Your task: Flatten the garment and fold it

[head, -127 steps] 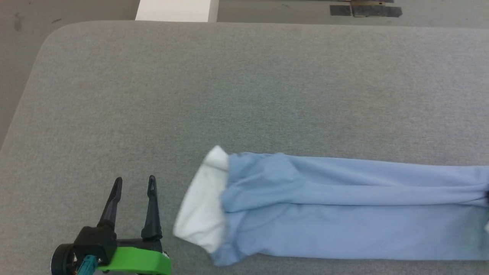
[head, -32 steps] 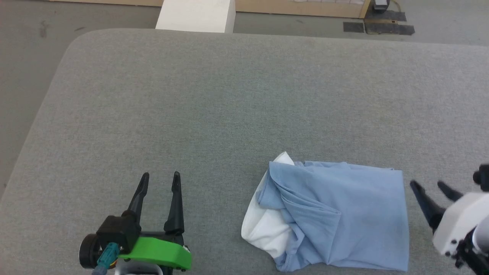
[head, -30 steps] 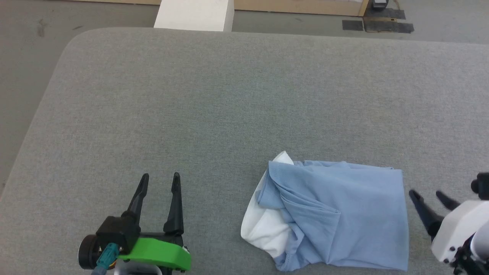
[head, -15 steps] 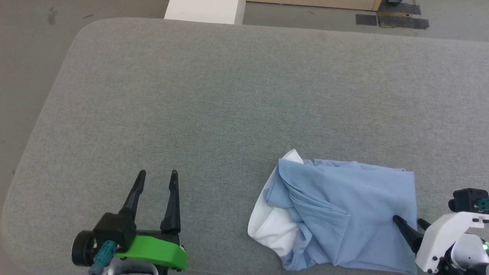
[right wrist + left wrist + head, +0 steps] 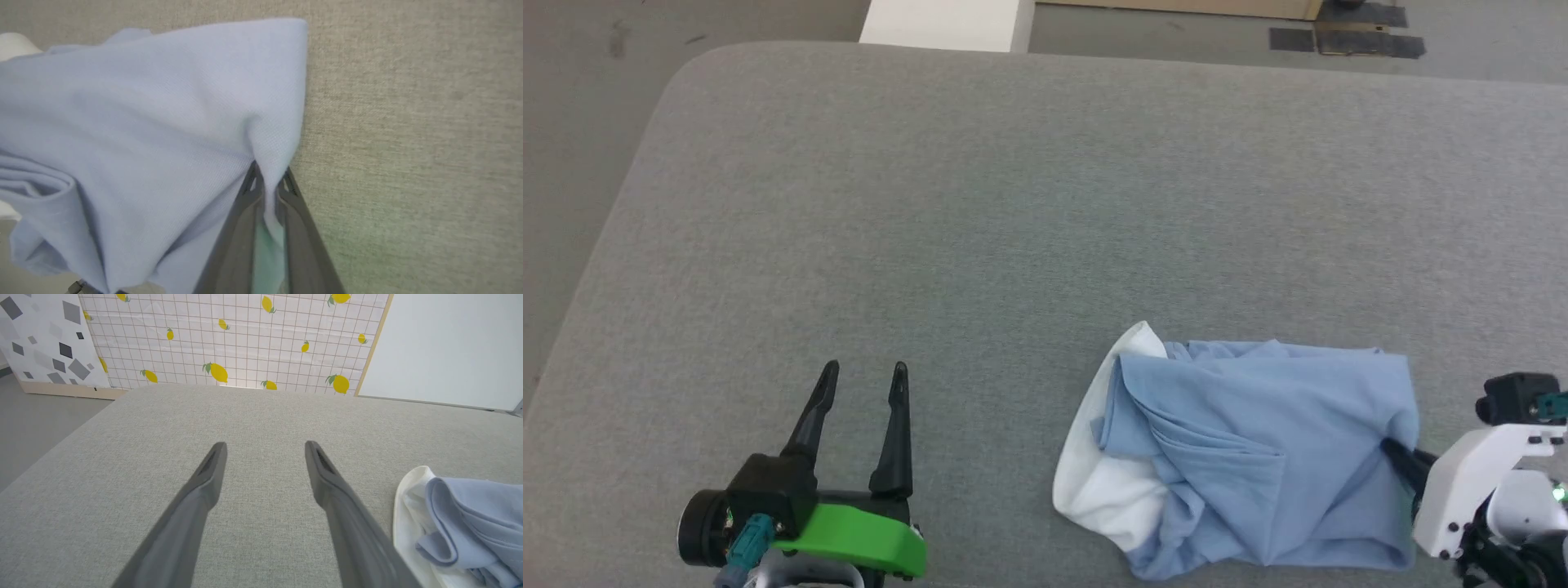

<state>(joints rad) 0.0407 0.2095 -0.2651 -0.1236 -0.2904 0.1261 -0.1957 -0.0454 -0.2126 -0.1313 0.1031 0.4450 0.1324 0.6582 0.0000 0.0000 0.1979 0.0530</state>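
Observation:
The garment (image 5: 1258,457), a light blue T-shirt with a white part at its left end, lies folded in a rough rectangle near the front of the grey table. My right gripper (image 5: 1392,452) is shut on the garment's right edge; in the right wrist view its fingers (image 5: 245,204) pinch a fold of blue cloth (image 5: 163,122) between them (image 5: 268,179). My left gripper (image 5: 862,388) stands open at the lower left, well clear of the garment (image 5: 461,522), nothing between its fingers (image 5: 212,473).
The grey padded table (image 5: 1013,204) has a rounded far-left corner. A white block (image 5: 943,22) and dark floor mats (image 5: 1347,37) lie beyond its far edge. A lemon-patterned panel (image 5: 229,339) stands behind the table in the left wrist view.
My right gripper moved in from the right onto the garment's right edge and shut on it, bunching the cloth there. The left gripper stayed put. The camera shifted slightly.

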